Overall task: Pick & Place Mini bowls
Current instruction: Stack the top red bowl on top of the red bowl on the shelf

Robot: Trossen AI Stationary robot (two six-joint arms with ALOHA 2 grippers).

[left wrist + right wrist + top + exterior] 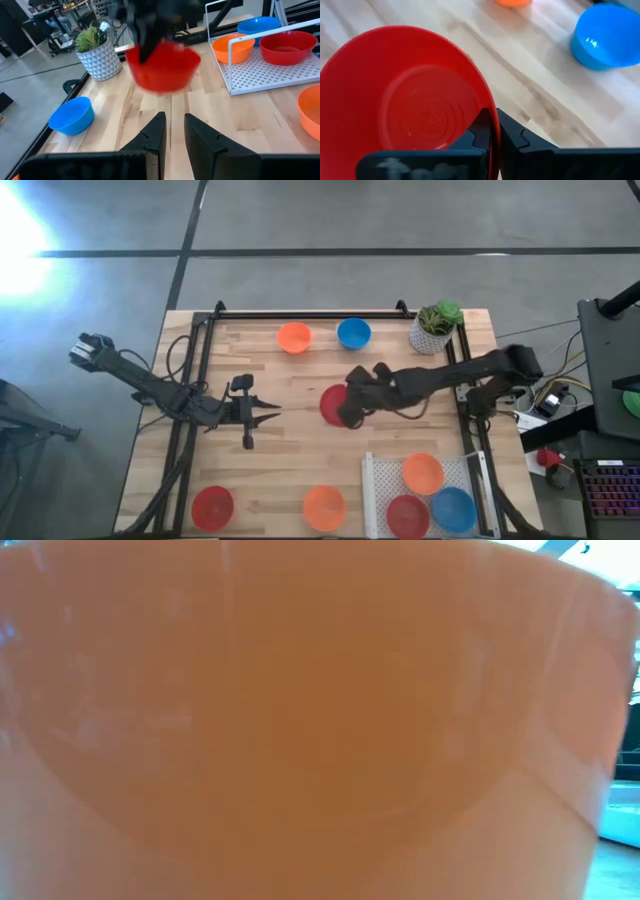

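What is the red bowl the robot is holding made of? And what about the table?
The red bowl, pinched at its rim by the right gripper, looks like smooth, shiny plastic: one plain colour, a thin rim, faint moulded rings inside. The table looks like pale wood: you can see grain lines and joined strips running along it.

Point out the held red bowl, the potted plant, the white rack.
held red bowl (395, 100): right wrist view, inner bottom.
potted plant (432, 330): high view, white pot.
white rack (280, 72): left wrist view, perforated floor.
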